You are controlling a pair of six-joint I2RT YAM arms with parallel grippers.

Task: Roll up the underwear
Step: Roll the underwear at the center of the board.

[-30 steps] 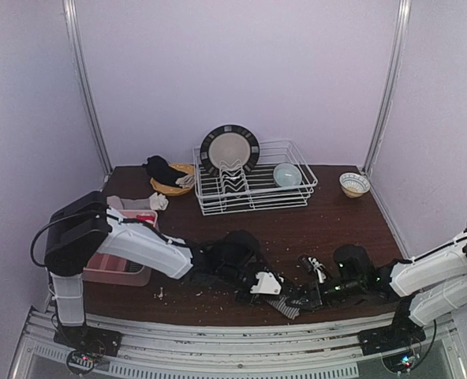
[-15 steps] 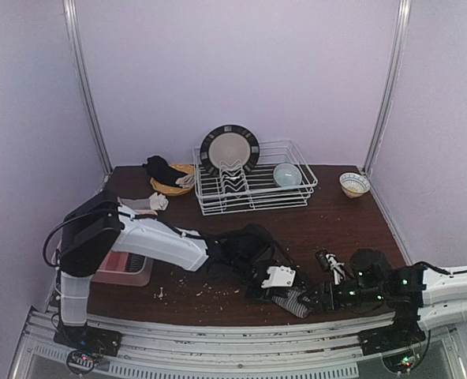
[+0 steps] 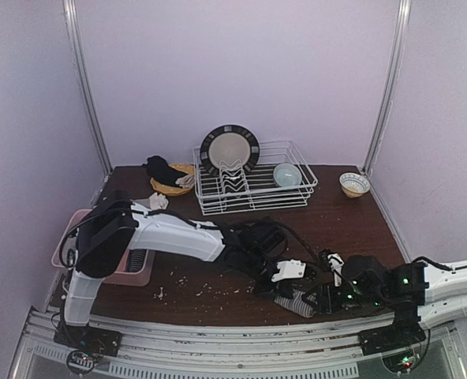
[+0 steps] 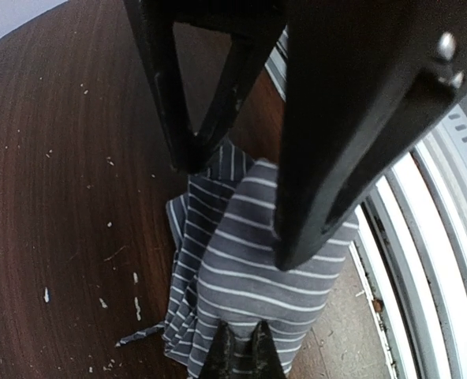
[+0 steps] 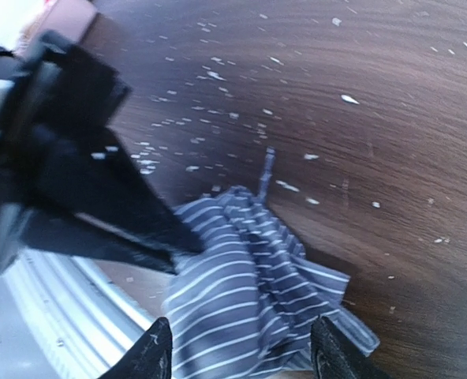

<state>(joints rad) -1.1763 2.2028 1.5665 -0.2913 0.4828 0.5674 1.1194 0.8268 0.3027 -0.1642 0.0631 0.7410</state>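
The underwear [image 3: 297, 302], grey with thin white stripes, lies bunched at the table's near edge, partly over the edge [image 4: 249, 276] [image 5: 249, 292]. My left gripper [image 3: 284, 286] reaches in from the left. It is shut, its fingertips [image 4: 241, 351] pinching a fold of the cloth. My right gripper [image 3: 322, 299] faces it from the right and stands open. Its fingers [image 5: 151, 355] straddle the cloth's near end without gripping it. In the left wrist view the right gripper's black fingers [image 4: 352, 118] hang over the underwear.
A white wire dish rack [image 3: 253, 189] at the back holds a plate [image 3: 229, 148] and a bowl [image 3: 287, 174]. Another bowl [image 3: 354, 184] sits at the back right, and a yellow dish with a black cloth [image 3: 170, 178] at the back left. A pink tray [image 3: 127, 268] is on the left. Crumbs [image 3: 194, 286] dot the wood.
The left arm has reached a little further right and its jaws have closed on the cloth. The right gripper has opened and drawn back to the right.
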